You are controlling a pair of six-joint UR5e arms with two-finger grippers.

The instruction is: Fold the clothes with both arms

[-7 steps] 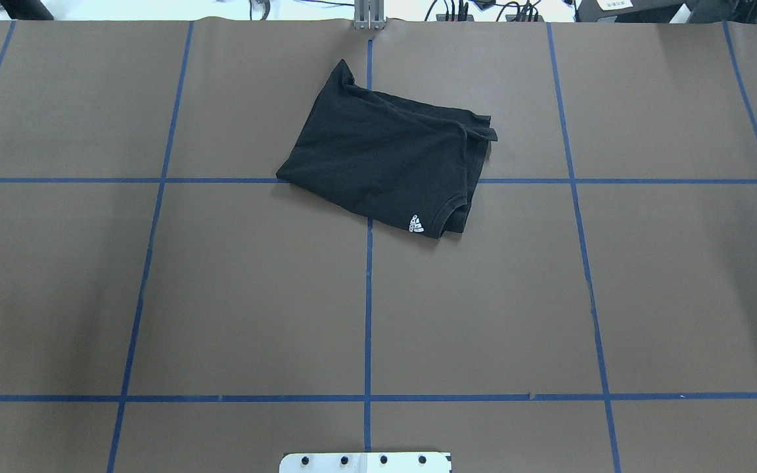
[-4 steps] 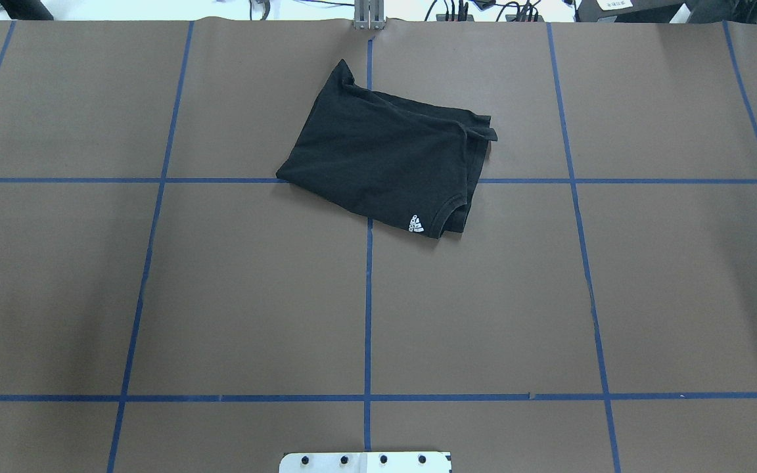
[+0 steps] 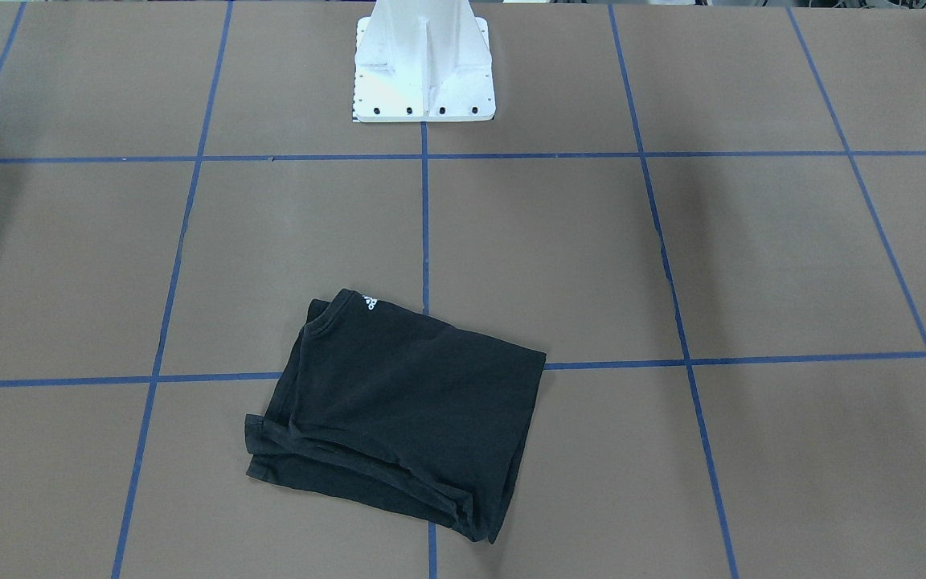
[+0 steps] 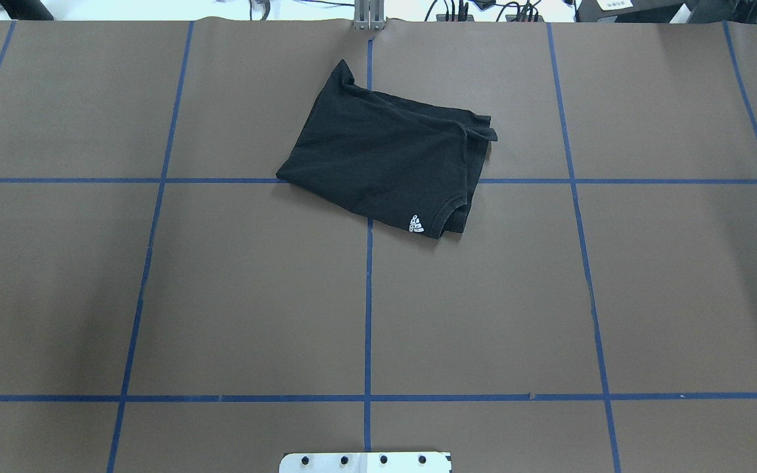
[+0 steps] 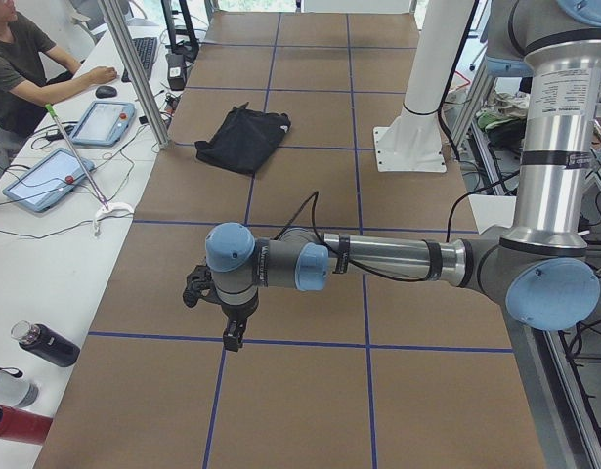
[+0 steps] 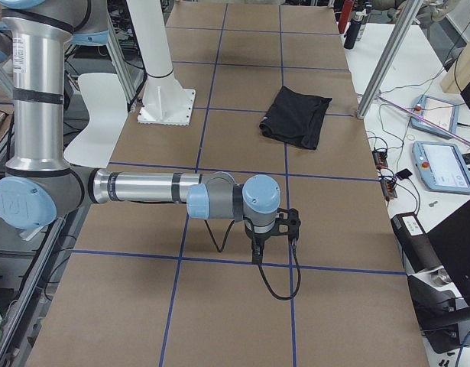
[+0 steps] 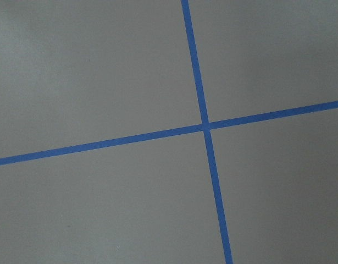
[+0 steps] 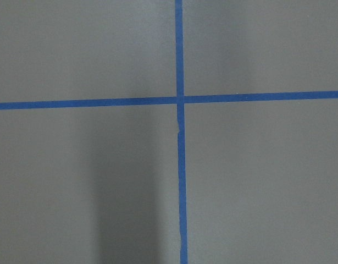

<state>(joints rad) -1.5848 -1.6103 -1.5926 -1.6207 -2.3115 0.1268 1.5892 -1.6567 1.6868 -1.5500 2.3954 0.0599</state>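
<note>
Where two lines of blue tape (image 4: 368, 309) cross at the far middle of the bench (image 4: 221, 295), we find the black T-shirt (image 4: 385, 164) lying folded into a rough, skewed rectangle. Its small white neck mark (image 4: 416, 224) sits at the corner nearest the robot, and layered hems bunch along the edge toward the robot's right.

We see the left hand (image 5: 222, 311) only from the side, hanging above bare bench at the end of the left arm (image 5: 378, 259), which stretches out level. We cannot tell how far open it stands. The right hand (image 6: 274, 238) hangs likewise from the right arm (image 6: 143, 187), and its opening is equally beyond our judging. Each wrist camera looks down on brown surface and a tape crossing.

That brown covering spreads over the whole bench, ruled into large squares, with the white pedestal (image 3: 424, 64) bolted at the robot's edge. Beside the bench runs a white side bench (image 5: 46, 254) carrying tablets (image 5: 48, 179) and bottles (image 5: 46, 345), where a person (image 5: 17, 68) sits.

Both hands hover well apart from the shirt, one toward each end of the bench, with the shirt between them and farther from the robot.
</note>
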